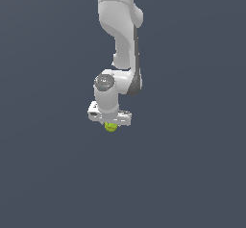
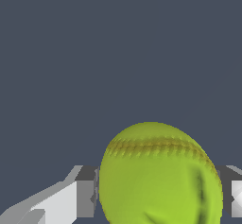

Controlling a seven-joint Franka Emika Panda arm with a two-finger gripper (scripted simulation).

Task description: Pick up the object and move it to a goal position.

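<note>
Arm hangs vertical, wrist pointing down; claw (image 1: 111, 124) clamps the ball (image 1: 111, 126) between its fingers (image 2: 85, 192).

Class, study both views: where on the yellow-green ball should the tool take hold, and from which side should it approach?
Across its widest middle, coming straight down from above. The ball is round, so pads meeting at its equator will likely not slip off; the tool already sits over it with a finger on each flank.
</note>
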